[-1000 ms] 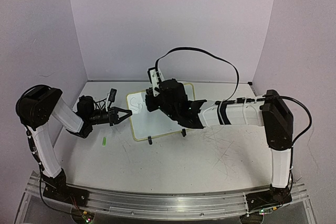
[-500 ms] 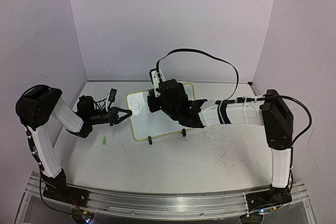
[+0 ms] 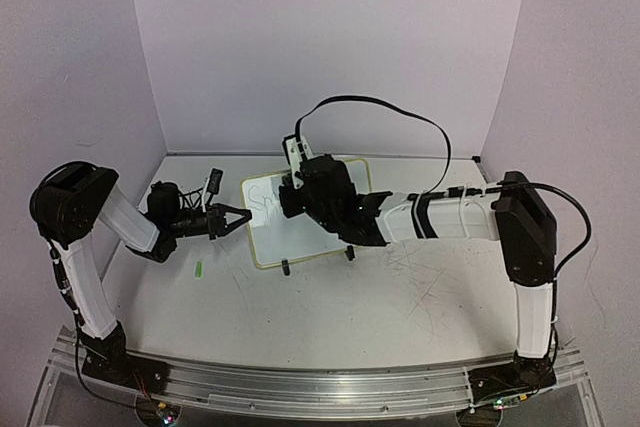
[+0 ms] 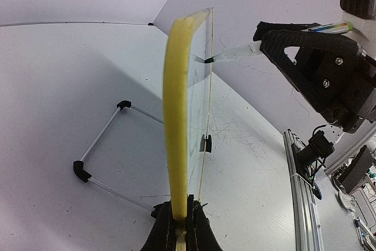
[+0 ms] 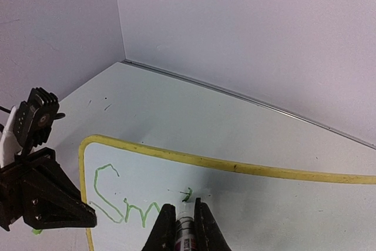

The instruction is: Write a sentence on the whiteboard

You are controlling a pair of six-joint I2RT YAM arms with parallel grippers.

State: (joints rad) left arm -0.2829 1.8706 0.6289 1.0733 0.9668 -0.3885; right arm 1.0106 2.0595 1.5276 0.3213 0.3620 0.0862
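The whiteboard (image 5: 264, 204) stands propped on its wire stand (image 4: 106, 139) toward the far edge of the table (image 3: 350, 317), left of centre, with its written face toward the arms. The sentence (image 5: 120, 204) has barely begun. Green letters reading "Sm" sit near the board's upper left corner, and a small mark just to their right looks like the start of the next letter. By that showing nearly all of the first line and any second line are left to write.

The green marker (image 5: 185, 230) has its tip on the board at that small mark. The right gripper (image 5: 182, 214) is clamped narrowly on the marker. The left gripper (image 4: 178, 227) is pinched tight on the board's yellow left edge, apparently steadying it.
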